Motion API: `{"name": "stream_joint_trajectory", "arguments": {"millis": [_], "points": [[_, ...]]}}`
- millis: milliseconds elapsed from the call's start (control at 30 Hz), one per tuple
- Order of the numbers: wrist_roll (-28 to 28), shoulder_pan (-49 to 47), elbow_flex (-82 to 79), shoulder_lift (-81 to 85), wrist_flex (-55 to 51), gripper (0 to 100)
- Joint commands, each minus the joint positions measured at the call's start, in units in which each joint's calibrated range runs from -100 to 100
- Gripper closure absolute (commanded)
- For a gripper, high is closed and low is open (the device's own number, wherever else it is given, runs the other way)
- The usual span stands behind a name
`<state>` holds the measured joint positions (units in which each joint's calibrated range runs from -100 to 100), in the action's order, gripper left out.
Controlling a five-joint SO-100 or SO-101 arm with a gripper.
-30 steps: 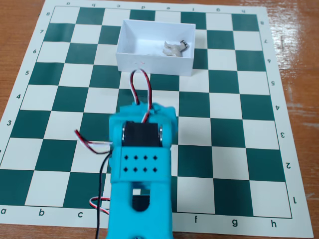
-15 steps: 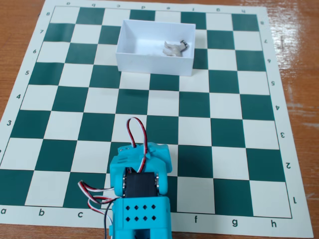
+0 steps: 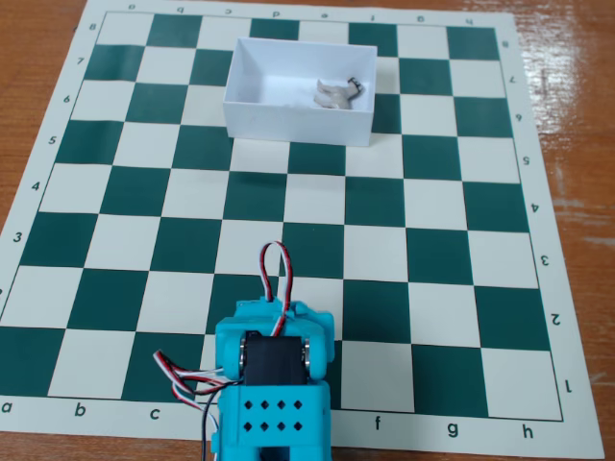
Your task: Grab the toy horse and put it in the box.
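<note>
Inside the box [image 3: 252,91] lies the toy horse [image 3: 336,92]; the tool's state is hidden.

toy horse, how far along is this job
Done, it seems: the toy horse lies inside the white box, at its right end. In hand: nothing visible; only the arm's teal base shows, near the board's bottom edge, its gripper out of view. Left: apparently nothing.

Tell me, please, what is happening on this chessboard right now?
Nothing is being handled at the moment. The toy horse already lies inside the white box, toward its right end, near the far side of the chessboard. The turquoise arm sits at the near edge, well away from the box; its end effector is not in view.
</note>
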<state>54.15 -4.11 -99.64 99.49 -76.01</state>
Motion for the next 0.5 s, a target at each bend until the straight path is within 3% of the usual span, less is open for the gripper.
{"name": "stream_joint_trajectory", "arguments": {"millis": [0, 467], "points": [[-0.3, 1.7, -0.4, 0.1, -0.2, 100], [-0.3, 0.3, -0.4, 0.1, -0.2, 100]]}}
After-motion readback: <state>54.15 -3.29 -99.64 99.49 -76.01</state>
